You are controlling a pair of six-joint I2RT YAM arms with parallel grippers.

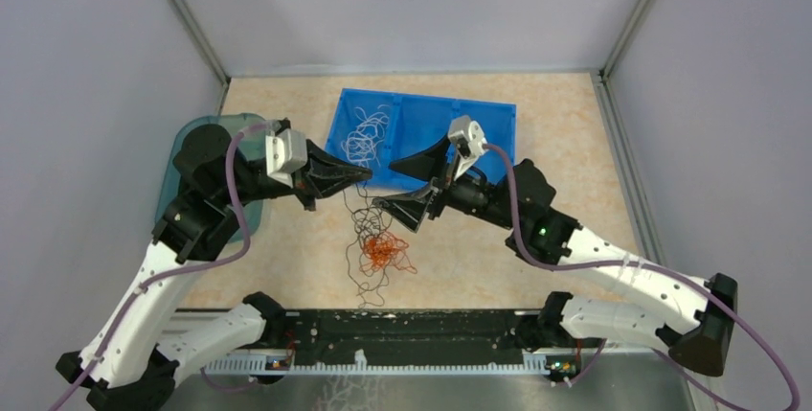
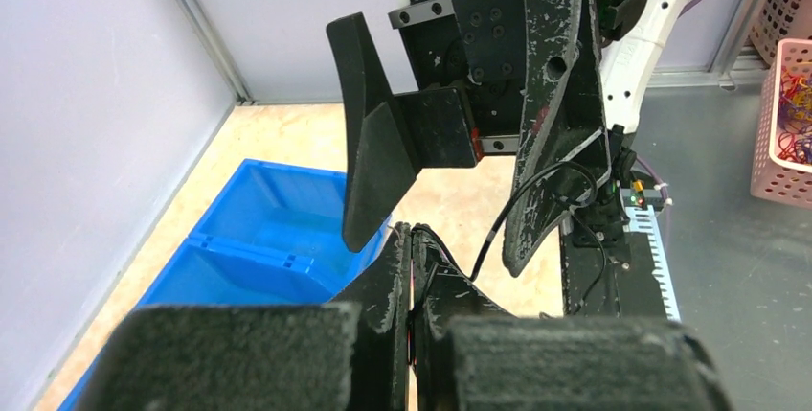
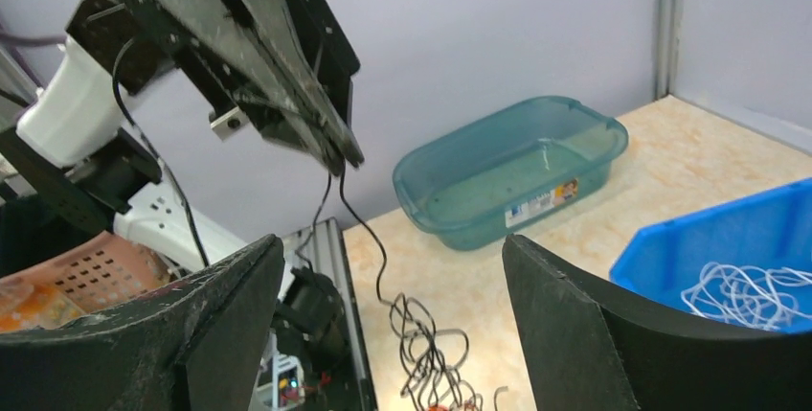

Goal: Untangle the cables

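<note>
Cables (image 1: 381,250): black-and-orange tangle on table (image 1: 575,143), single wires too fine to tell apart; white ones (image 1: 364,133) lie in blue bin (image 1: 431,102). Left gripper (image 1: 362,173) is clamped on one black strand (image 3: 381,272) hanging to the tangle; right gripper (image 1: 388,184) is spread wide, empty. Teal tub (image 1: 206,122) is mostly hidden under left arm (image 1: 144,286).

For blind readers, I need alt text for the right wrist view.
The shut left tool holds a black wire hanging down to a tangle on the table. The open right tool frames the foreground; a teal tub sits behind, a blue bin of white wires at right.
</note>
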